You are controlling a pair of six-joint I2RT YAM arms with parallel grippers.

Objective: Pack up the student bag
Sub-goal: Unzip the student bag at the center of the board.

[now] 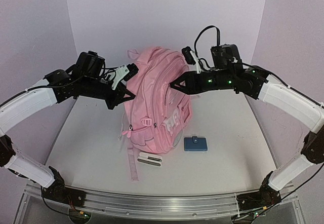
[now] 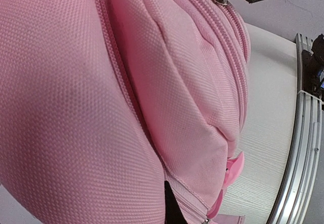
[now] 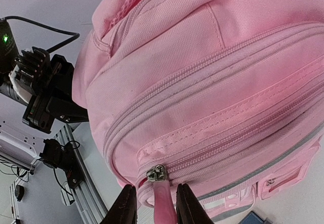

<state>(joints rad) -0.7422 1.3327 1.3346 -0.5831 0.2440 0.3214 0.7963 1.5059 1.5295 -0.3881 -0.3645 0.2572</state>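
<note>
The student bag [image 1: 157,102], a large pink backpack, stands mid-table, and its fabric [image 2: 76,107] fills the left wrist view. My left gripper [image 1: 125,93] is at the bag's left side, shut on a fold of its fabric. Only one dark finger [image 2: 172,209] shows between the folds. My right gripper [image 1: 174,85] is at the bag's upper right. In the right wrist view its gripper [image 3: 156,197] stands open, its fingers on either side of the pink zip pull [image 3: 163,209]. The pull hangs from a metal slider [image 3: 157,174]. A small gap remains on the left side.
A blue flat case [image 1: 196,143] lies on the table just right of the bag's base, and a small white item [image 1: 150,159] lies in front of it. A pink strap [image 1: 133,171] trails toward the near edge. The metal rail [image 1: 162,203] runs along the front.
</note>
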